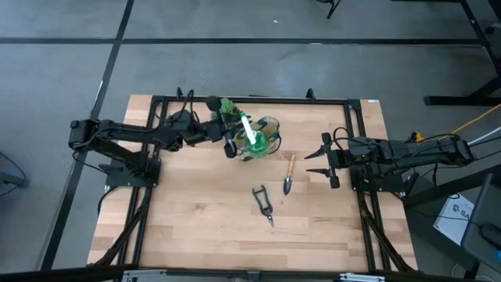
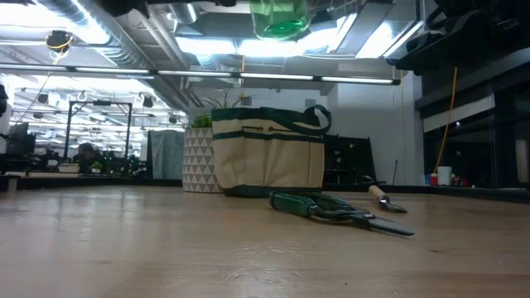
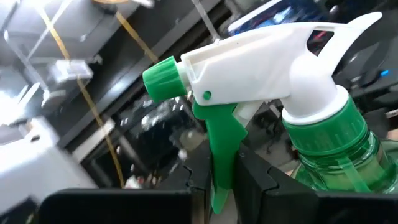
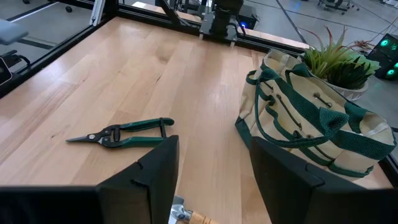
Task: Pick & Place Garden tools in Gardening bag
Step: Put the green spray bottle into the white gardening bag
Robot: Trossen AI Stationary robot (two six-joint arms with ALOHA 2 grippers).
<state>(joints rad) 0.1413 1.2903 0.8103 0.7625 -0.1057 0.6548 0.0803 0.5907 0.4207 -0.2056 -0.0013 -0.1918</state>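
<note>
My left gripper (image 3: 224, 190) is shut on a green translucent spray bottle (image 3: 339, 146) with a white head, held high over the beige gardening bag (image 2: 269, 153). In the low view only the bottle's base (image 2: 281, 18) shows, above the bag. The bag stands upright on the table at the far middle. Green-handled pruning shears (image 1: 264, 205) and a wooden-handled trowel (image 1: 290, 176) lie flat on the wood. My right gripper (image 1: 325, 160) waits open at the table's right, pointing at the trowel. My left gripper pinches the bottle's green trigger lever (image 3: 221, 146) between its two fingers (image 3: 256, 180). The fingers reach in roughly level from the table's left. The bottle is lifted clear, tilted, with its body beyond the fingers above the bag.
A green plant in a white patterned pot (image 2: 199, 157) stands right beside the bag on its far-left side. A black frame (image 1: 250, 99) runs around the table. Bare wood lies between the bag and the near edge, apart from the shears and trowel.
</note>
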